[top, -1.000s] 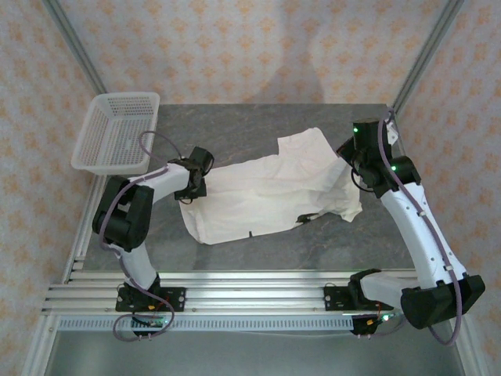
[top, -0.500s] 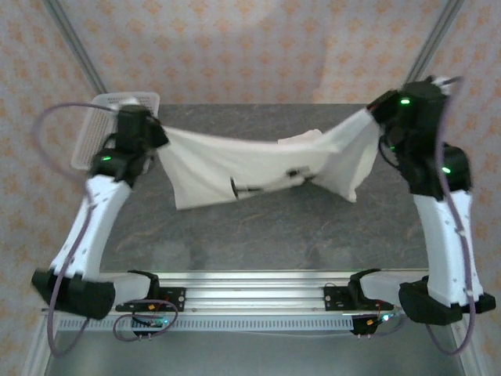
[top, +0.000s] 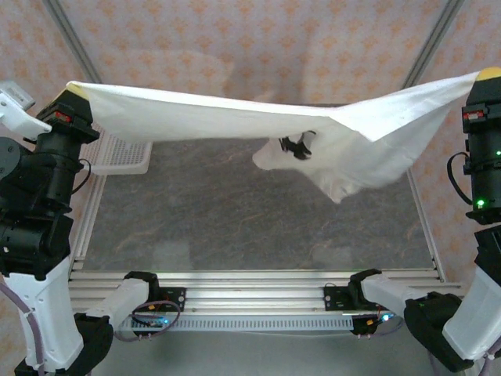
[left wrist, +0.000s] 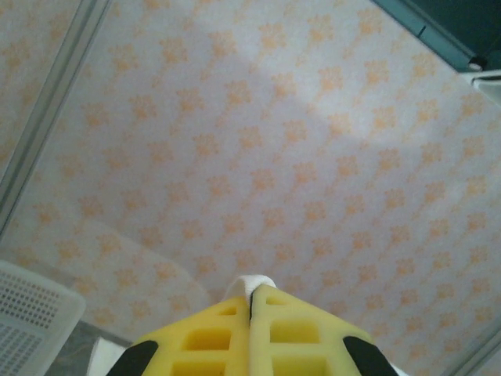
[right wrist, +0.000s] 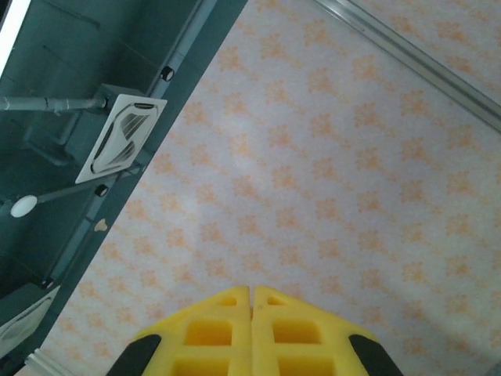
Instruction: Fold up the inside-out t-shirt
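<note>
Lifted since, the inside-out t-shirt (top: 235, 117) hangs taut; left gripper (top: 70, 93) and right gripper (top: 489, 75) pinch its ends; more pull could tear it free.

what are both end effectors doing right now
left end effector: closed, holding one end of the t-shirt
right end effector: closed, holding the t-shirt's other end

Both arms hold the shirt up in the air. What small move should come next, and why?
Probably spread the t-shirt open with both arms before lowering it to the table. The left gripper and right gripper are shut on its two ends. It hangs stretched above the table with its right part drooping in a bunch, so it seems to need spreading first.
</note>
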You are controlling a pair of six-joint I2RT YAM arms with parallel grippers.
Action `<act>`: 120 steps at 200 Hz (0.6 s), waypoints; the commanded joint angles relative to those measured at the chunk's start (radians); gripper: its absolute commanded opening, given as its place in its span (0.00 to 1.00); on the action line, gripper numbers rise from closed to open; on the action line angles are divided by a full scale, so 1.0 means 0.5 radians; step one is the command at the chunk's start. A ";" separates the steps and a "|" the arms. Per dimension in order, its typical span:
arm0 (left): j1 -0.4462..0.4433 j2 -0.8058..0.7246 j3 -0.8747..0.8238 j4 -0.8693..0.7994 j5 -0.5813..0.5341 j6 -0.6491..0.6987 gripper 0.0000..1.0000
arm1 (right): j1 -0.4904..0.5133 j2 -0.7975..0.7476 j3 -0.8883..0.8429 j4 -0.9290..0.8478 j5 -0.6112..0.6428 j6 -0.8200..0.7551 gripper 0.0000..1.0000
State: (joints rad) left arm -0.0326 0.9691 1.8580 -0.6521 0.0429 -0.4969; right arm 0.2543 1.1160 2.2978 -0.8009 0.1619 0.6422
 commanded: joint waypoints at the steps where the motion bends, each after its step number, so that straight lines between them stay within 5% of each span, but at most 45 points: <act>1: 0.004 -0.048 0.061 -0.042 -0.013 -0.004 0.00 | -0.005 0.050 0.125 0.000 -0.089 0.001 0.00; 58: 0.004 0.179 0.204 0.028 -0.075 0.007 0.00 | -0.005 0.282 0.218 0.216 0.027 -0.130 0.00; 120: 0.004 0.852 0.505 0.357 -0.001 0.060 0.00 | -0.007 1.335 1.046 0.614 0.144 -0.539 0.00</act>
State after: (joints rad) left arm -0.0326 1.2739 2.0453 -0.5625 0.0368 -0.4953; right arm 0.2543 1.6058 2.7171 -0.6411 0.2005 0.4904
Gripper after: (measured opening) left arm 0.040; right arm 0.042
